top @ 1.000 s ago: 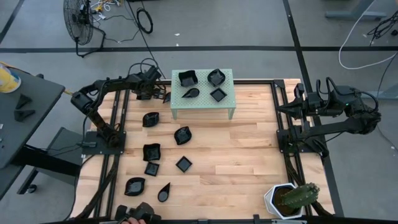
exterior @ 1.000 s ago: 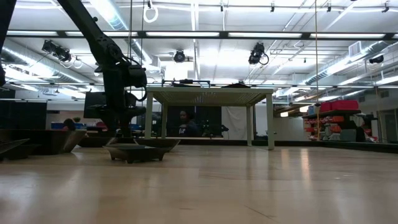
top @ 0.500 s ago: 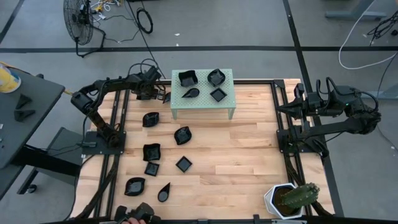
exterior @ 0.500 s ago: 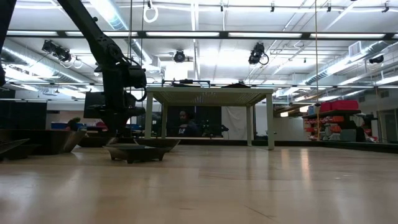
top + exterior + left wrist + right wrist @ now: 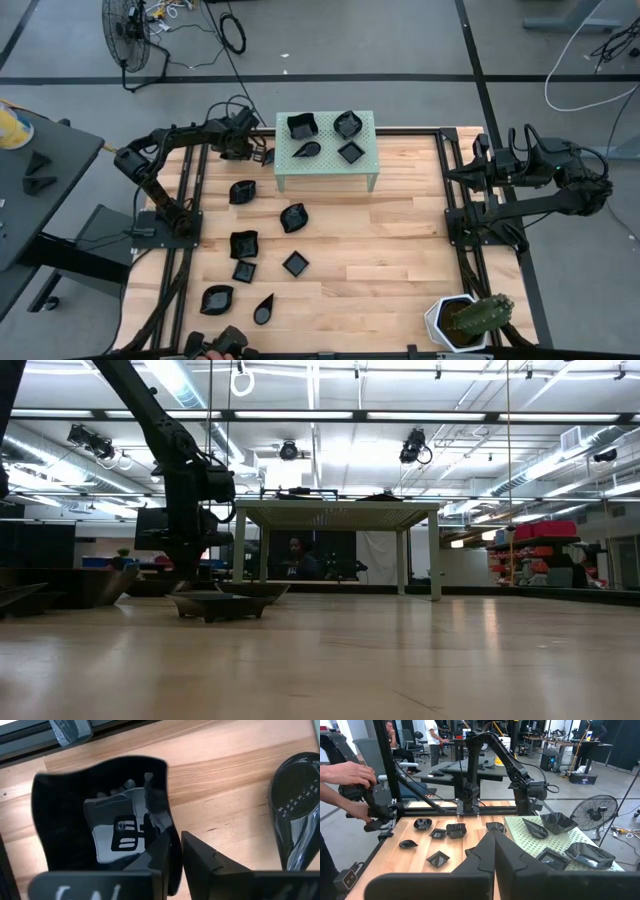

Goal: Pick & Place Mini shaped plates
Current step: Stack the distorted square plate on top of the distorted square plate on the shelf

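Note:
Several glossy black mini shaped plates lie on the wooden table (image 5: 400,240), among them a leaf shape (image 5: 294,217) and a square one (image 5: 295,263). Others sit on the pale green perforated stand (image 5: 326,170). My left gripper (image 5: 250,152) is at the table's far left beside the stand, shut on a wavy square plate (image 5: 90,820), which it covers in the high view. A teardrop plate (image 5: 297,805) lies beside that one. My right gripper (image 5: 494,851) is shut, held high at the table's right side (image 5: 480,172). My left gripper has one finger (image 5: 156,854) inside the wavy square plate and the other finger (image 5: 202,860) outside. The raised side wall (image 5: 169,822) facing the teardrop plate is pinched between them. The fingers come steeply from above. The plate's bottom lies flat on the table.
A white hexagonal cactus pot (image 5: 462,320) stands at the near right corner. Aluminium rails (image 5: 445,200) run along both sides of the table. A person's hands (image 5: 350,785) hold a device beyond the table's near edge. The table's right half is bare wood.

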`<state>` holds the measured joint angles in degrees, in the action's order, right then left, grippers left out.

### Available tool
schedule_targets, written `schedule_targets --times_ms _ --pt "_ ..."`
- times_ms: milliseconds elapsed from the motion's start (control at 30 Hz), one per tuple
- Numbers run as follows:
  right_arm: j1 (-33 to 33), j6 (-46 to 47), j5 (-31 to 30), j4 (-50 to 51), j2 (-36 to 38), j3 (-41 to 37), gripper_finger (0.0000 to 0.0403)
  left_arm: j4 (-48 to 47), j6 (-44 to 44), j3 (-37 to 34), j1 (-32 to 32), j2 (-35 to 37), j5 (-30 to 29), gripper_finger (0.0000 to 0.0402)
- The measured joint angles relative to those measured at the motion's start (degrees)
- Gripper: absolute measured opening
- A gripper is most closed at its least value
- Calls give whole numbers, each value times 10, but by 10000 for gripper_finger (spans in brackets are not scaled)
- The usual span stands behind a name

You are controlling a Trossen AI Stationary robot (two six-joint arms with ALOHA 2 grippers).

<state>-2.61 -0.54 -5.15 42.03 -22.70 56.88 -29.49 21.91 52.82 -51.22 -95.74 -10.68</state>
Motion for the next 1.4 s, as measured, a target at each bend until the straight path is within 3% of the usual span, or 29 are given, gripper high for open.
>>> schedule_targets --times_ms 867,1400 --pt "0 0 0 0 0 0 4 -41 -19 2 0 5 2 4" --pt "0 0 0 0 0 0 4 -99 -21 0 15 103 -14 1"
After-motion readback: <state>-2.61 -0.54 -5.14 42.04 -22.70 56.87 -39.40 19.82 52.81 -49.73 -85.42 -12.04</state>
